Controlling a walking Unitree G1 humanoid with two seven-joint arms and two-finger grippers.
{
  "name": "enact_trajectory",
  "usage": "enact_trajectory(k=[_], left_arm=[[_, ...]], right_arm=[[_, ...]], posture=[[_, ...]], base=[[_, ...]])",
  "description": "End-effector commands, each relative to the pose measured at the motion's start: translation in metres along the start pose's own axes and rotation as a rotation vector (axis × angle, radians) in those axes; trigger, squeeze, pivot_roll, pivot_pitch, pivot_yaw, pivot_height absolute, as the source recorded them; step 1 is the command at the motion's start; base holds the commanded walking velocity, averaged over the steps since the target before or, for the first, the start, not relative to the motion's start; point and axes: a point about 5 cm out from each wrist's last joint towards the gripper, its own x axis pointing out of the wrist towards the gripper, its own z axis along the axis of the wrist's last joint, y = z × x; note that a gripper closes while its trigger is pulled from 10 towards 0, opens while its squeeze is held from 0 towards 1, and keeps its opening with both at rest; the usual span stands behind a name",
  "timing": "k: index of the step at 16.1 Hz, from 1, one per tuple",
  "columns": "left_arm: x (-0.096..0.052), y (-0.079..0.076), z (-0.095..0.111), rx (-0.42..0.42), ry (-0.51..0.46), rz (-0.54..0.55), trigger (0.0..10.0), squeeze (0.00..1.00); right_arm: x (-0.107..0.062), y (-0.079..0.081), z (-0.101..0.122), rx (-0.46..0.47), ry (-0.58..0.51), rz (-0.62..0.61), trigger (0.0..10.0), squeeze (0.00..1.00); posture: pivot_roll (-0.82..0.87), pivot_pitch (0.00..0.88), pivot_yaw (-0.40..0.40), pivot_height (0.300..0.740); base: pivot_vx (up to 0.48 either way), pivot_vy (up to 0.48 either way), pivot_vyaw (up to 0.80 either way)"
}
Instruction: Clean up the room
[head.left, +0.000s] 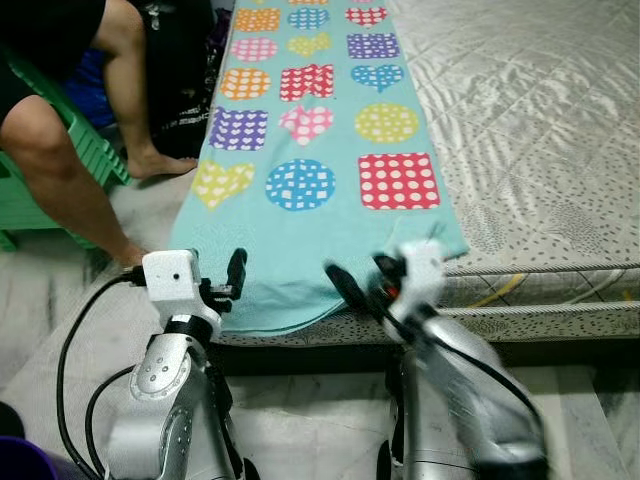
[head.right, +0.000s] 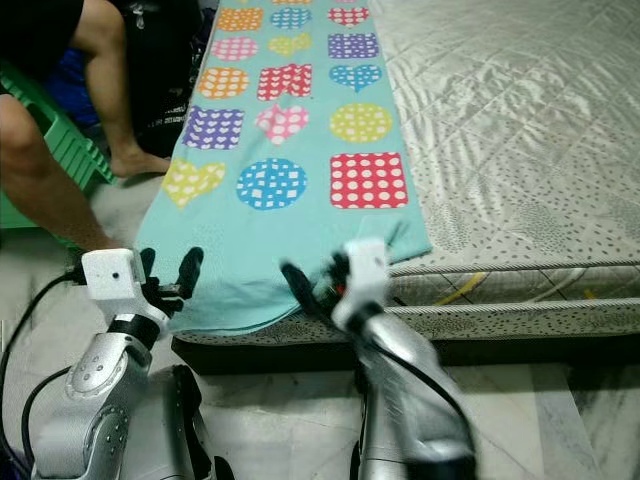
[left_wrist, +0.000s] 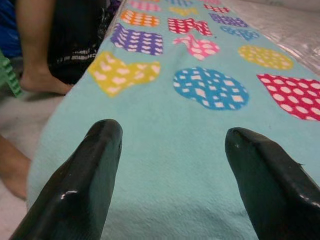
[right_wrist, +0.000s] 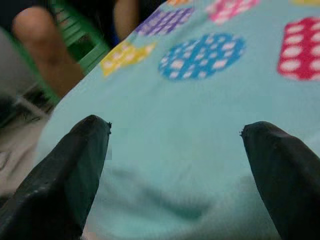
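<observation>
Grippers, the left gripper and right gripper, both spread wide, hover over the blue blanket on the bed.

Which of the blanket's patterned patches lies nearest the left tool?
The yellow heart, the leftmost patch in the row closest to the robot, just ahead of the left tool.
</observation>
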Motion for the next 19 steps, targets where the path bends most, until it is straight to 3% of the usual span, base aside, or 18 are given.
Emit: enact_trajectory(k=[1,4,5,6,11,15,19], left_arm=[[-0.004,0.004,0.0,0.012,0.01,0.01,10.0,0.0],[-0.007,0.007,-0.001,0.017,0.02,0.02,10.0,0.0],[-0.008,0.007,0.0,0.022,0.022,0.019,10.0,0.0],[-0.009,0.008,0.001,0.019,0.02,0.02,10.0,0.0],[-0.009,0.015,-0.002,-0.023,0.028,0.053,10.0,0.0],[0.003,0.015,0.0,-0.028,0.015,0.042,10.0,0.0],[0.015,0.02,0.008,-0.027,-0.031,0.059,10.0,0.0]], right_arm=[[0.004,-0.008,0.002,-0.019,-0.032,-0.076,10.0,0.0],[0.014,-0.01,0.006,0.011,-0.084,-0.125,10.0,0.0],[0.013,-0.018,0.008,0.013,-0.11,-0.186,10.0,0.0],[0.008,-0.024,0.016,0.012,-0.158,-0.215,10.0,0.0],[-0.021,-0.045,0.025,0.013,-0.197,-0.315,10.0,0.0],[-0.022,-0.049,0.046,0.011,-0.274,-0.336,10.0,0.0],[-0.018,-0.059,0.054,-0.013,-0.282,-0.341,10.0,0.0]], posture=[[-0.05,0.129,0.045,0.472],[-0.04,0.139,0.045,0.472],[-0.03,0.139,0.046,0.472],[-0.04,0.14,0.05,0.472],[-0.06,0.119,0.062,0.472],[-0.09,0.081,0.075,0.476],[-0.11,0.019,0.069,0.529]], base=[[0.0,0.0,0.0],[0.0,0.0,0.0],[0.0,0.0,0.0],[0.0,0.0,0.0],[0.0,0.0,0.0],[0.0,0.0,-0.39],[0.0,0.0,0.0]])
